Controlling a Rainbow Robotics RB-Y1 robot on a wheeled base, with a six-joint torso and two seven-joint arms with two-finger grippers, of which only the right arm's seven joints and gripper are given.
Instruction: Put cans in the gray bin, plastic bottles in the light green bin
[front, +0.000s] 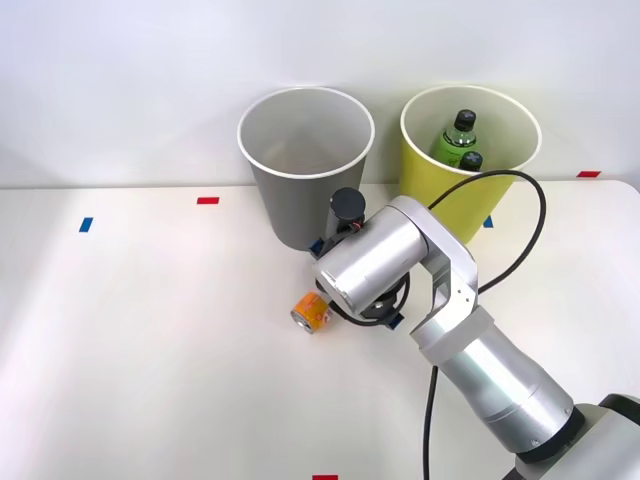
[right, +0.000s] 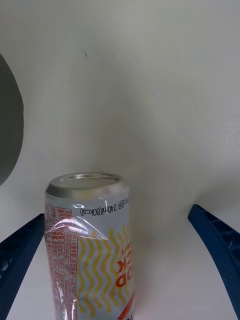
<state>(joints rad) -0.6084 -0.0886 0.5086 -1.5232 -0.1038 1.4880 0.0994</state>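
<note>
On the white table (front: 150, 350), your small orange-and-white printed drink can (front: 311, 312) lies on its side, just in front of the tall tapered gray bin (front: 300, 190). Your right gripper (right: 120, 260) sits low over it, blue ribbed fingers (right: 20, 250) spread wide either side of the can, not touching. Two green plastic bottles with black caps (front: 458, 140) stand inside the yellow-green bin (front: 440, 185) beside the gray one.

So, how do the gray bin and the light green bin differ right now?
The gray bin has nothing visible inside, while the light green bin holds two green plastic bottles. The gray bin stands to the robot's left, the light green bin to its right. The can lies nearer the gray bin. Both are upright, tapered and white-rimmed.
</note>
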